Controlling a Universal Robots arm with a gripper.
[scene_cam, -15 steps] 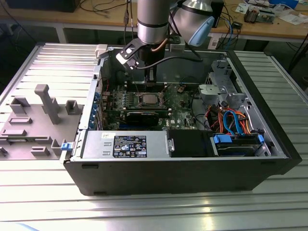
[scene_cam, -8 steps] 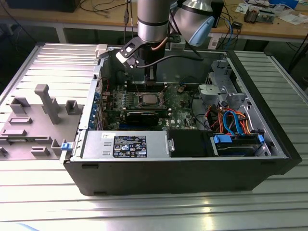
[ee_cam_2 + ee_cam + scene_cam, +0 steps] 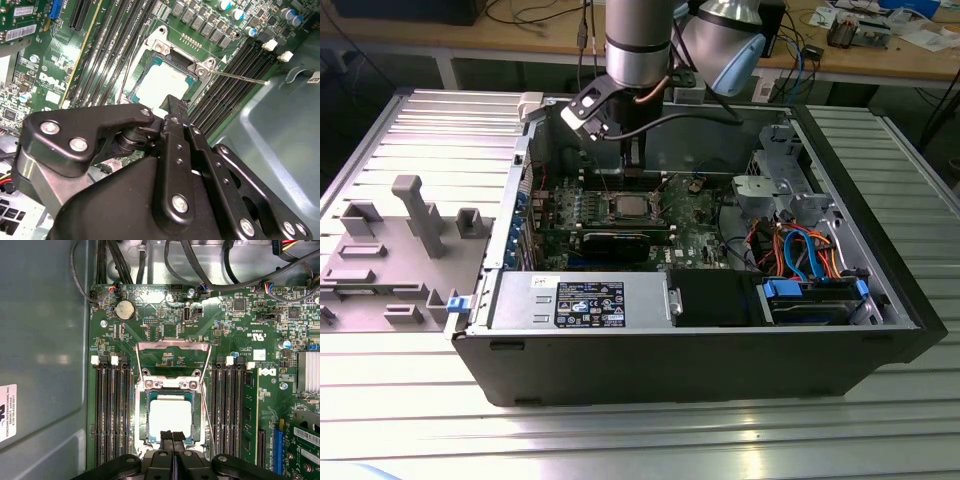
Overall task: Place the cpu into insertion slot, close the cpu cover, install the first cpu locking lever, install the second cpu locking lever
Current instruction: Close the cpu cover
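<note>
The cpu (image 3: 170,416), a small square chip with a pale metal top, lies flat in the socket on the green motherboard (image 3: 165,330). It also appears in the second wrist view (image 3: 161,82) and the exterior view (image 3: 627,207). The cpu cover (image 3: 172,344), a thin metal frame, stands flipped open beyond the socket, with the board showing through its window. A thin locking lever (image 3: 240,77) sticks out sideways, unlatched. My gripper (image 3: 172,436) hovers just over one edge of the cpu with its black fingers pressed together and nothing between them. It hangs above the socket (image 3: 633,170).
Black memory slots (image 3: 112,410) flank the socket on both sides, and a coin battery (image 3: 125,310) and cables (image 3: 150,260) lie beyond it. The case wall (image 3: 45,340) runs close by. A power supply (image 3: 580,300), a drive cage (image 3: 785,180) and a grey fixture (image 3: 390,250) are nearby.
</note>
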